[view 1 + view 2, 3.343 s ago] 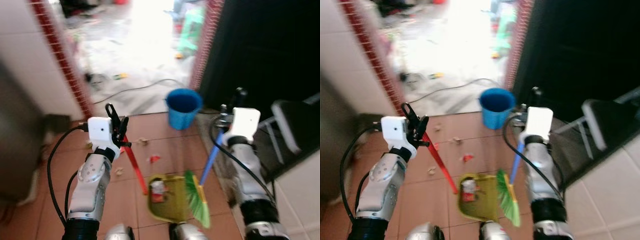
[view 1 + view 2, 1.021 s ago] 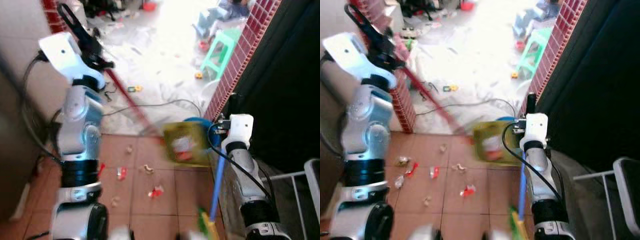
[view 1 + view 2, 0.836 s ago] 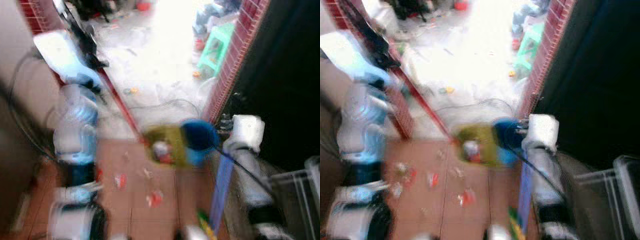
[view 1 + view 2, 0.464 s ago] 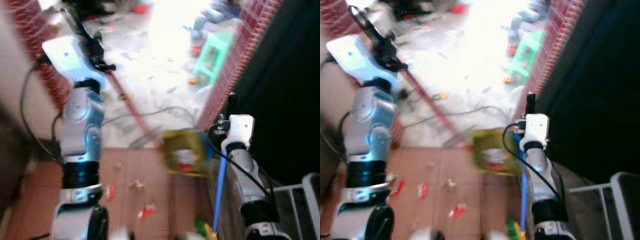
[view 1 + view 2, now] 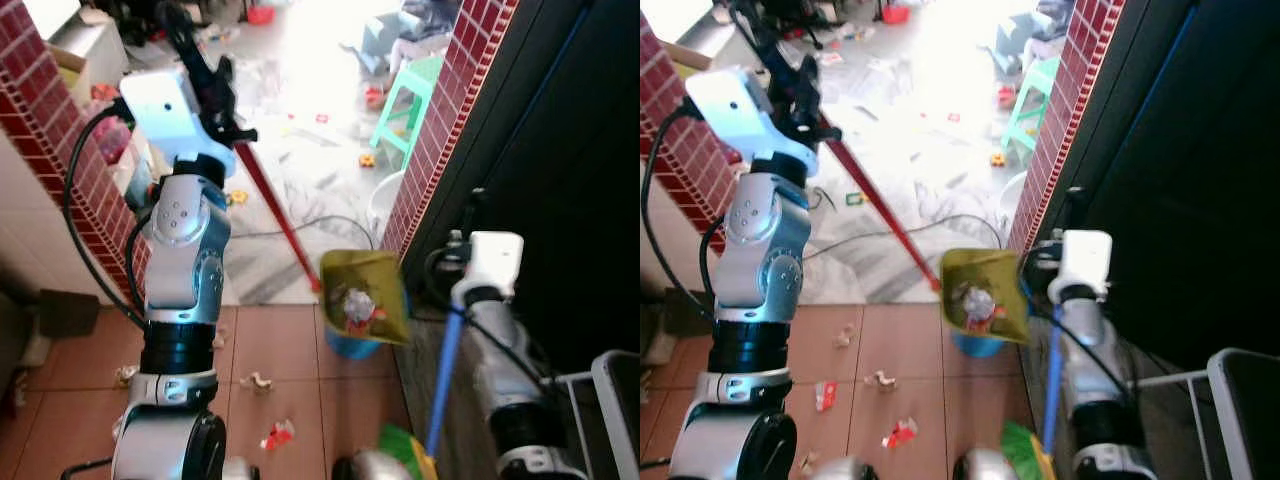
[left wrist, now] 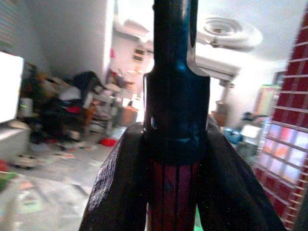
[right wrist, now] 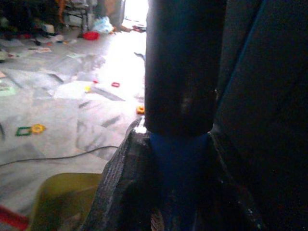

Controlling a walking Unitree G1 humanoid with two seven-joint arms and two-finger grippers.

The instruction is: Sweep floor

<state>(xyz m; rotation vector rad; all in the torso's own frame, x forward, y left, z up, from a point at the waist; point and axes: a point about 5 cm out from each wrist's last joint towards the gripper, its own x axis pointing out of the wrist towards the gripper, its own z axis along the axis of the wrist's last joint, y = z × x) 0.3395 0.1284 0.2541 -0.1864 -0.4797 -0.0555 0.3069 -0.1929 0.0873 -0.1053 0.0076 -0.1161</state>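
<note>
No readable text, labels, brands, numbers or signs were seen in any view. The scraps on the floor were too small and blurred to show any print.
</note>
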